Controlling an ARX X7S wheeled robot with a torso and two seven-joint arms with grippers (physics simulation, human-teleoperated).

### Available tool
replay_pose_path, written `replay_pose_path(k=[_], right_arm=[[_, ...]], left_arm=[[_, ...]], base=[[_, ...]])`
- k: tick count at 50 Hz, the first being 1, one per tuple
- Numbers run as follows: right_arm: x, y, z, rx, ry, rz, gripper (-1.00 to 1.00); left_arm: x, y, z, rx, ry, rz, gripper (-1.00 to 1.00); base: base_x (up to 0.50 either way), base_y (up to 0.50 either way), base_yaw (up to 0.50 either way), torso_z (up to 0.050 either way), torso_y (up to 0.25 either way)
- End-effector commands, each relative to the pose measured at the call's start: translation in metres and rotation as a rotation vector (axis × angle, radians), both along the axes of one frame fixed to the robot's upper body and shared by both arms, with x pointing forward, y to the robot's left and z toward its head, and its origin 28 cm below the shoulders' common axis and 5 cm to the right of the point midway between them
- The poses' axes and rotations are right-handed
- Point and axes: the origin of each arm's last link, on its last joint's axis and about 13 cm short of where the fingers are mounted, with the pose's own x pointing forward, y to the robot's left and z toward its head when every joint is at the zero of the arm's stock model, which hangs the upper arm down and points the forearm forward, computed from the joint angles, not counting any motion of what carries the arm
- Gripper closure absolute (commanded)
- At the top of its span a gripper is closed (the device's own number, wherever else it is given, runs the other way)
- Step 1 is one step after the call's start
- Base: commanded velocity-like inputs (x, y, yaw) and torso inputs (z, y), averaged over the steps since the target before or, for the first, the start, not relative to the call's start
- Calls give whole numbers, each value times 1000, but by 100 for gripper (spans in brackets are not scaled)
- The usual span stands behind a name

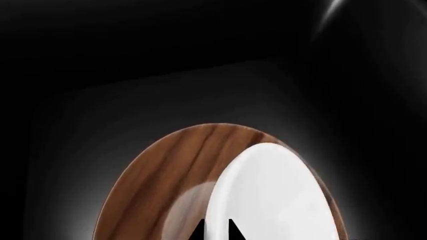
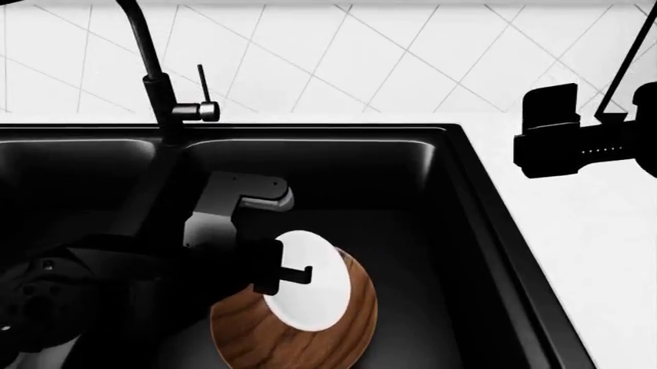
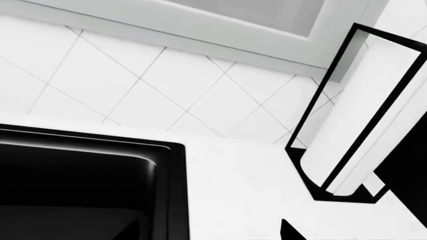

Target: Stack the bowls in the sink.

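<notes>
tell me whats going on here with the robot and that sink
The robot's left gripper is down in the right basin of the black sink, at the rim of a small white bowl that sits inside a bigger wooden bowl. Whether it is gripping the white bowl cannot be told. The wooden bowl rests in the basin. The right gripper hangs over the counter beside the sink, near a paper towel roll, holding nothing visible.
</notes>
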Motion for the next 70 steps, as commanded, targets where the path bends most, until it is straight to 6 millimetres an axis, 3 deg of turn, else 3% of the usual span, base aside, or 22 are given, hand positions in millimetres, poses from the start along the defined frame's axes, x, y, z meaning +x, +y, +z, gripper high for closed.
replay_pose_path(k=[1,10,11,25,32,37,44,53,61,70], right_arm=[[1,-1,-2,1,4,-2,-100],[0,-1,-2,1,4,-4,-100],[0,-1,-1,2,4,-4,-100],[-1,-2,-2,5,2,-5,-100],[-1,-1,-1,6,-1,-6,-100],[-2,-1,1,10,-9,-2,-100],[-8,0,9,25,-44,19,-100],[-28,0,23,72,-140,88,-100],[-45,-2,23,94,-199,134,-100],[-52,-2,20,115,-282,199,-100]], left_arm=[[4,-1,1,13,-6,-13,100],[4,-3,-2,38,5,-40,100],[4,-3,-2,42,6,-42,-100],[3,-3,1,91,0,-51,-100],[0,-1,20,99,-46,-40,-100],[-3,-1,42,76,-122,-34,-100],[-17,-2,91,31,-284,-48,-100],[-57,8,148,69,-527,-43,-100],[-89,21,174,137,-673,-13,-100],[-109,29,190,209,-809,24,-100]], base=[[0,0,0,0,0],[0,0,0,0,0],[0,0,0,0,0],[0,0,0,0,0],[0,0,0,0,0],[0,0,0,0,0],[0,0,0,0,1],[0,0,0,0,0],[0,0,0,0,0],[0,0,0,0,0]])
